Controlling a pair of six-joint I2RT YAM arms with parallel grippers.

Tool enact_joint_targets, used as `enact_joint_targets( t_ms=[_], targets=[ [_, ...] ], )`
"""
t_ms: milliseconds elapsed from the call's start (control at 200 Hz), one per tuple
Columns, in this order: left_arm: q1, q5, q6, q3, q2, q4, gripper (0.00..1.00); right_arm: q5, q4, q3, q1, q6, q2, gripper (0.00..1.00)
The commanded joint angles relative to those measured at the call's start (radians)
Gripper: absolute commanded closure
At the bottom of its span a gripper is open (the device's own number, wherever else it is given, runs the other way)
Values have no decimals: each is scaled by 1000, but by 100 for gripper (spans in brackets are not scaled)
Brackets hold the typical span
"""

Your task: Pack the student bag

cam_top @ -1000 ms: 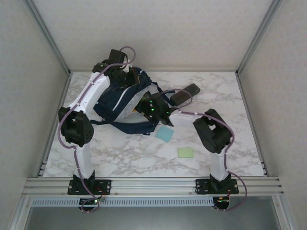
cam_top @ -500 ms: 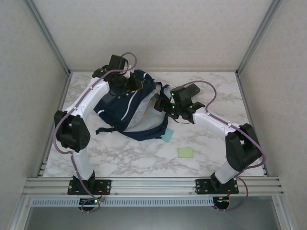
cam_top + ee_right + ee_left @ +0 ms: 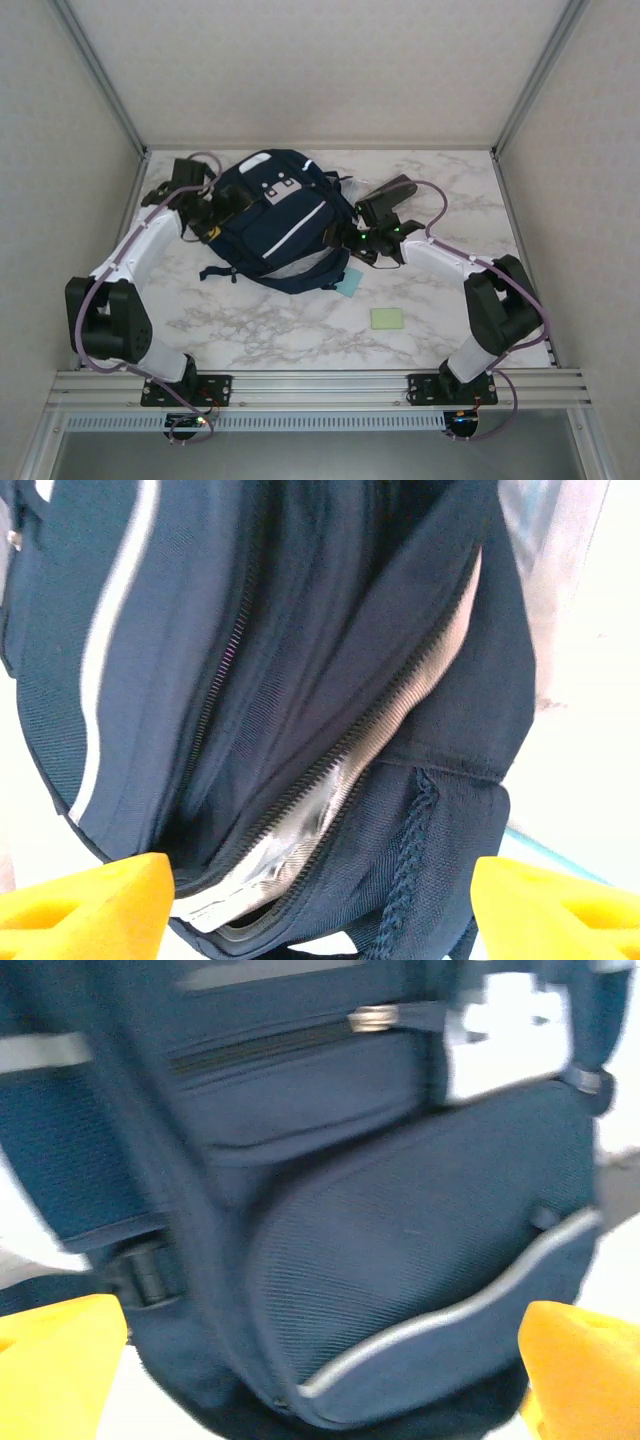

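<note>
Marble table (image 3: pixel 300 320) holds the student bag (image 3: pixel 275 215) between my claws; left gripper (image 3: pixel 325 1315) gapes wide just beside it, right gripper (image 3: pixel 322 868) equally wide, facing its zipper (image 3: pixel 340 770).

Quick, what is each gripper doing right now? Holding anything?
Left gripper: open, in front of the dark navy fabric backpack, holding nothing.
Right gripper: open, by the backpack's unzipped side, holding nothing.

The student bag (image 3: pixel 275 225) is coloured dark navy with thin white stripes; the table (image 3: pixel 280 330) is patterned in grey-veined white marble; a pale green pad (image 3: pixel 386 318) is seen.
</note>
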Motion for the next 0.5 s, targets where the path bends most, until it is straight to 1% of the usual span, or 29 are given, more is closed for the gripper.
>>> enact_joint_targets(
  t_ms=[0, 100, 175, 295, 380, 496],
  targets=[
    [30, -42, -69, -123, -37, 68, 1, -67, 130, -22, 12, 59, 59, 19],
    [39, -85, -73, -203, -38, 107, 3, -73, 176, -6, 26, 80, 100, 20],
    [43, -92, -80, -243, -19, 152, 9, -60, 178, 16, 32, 83, 122, 24],
    [45, -113, -79, -278, 41, 213, 22, -34, 160, 55, 31, 71, 139, 44],
    [48, -131, -77, -297, 96, 264, 39, -14, 130, 86, 31, 48, 145, 57],
    [52, -116, -76, -305, 169, 321, 58, 4, 95, 142, 31, 10, 159, 76]
  ],
)
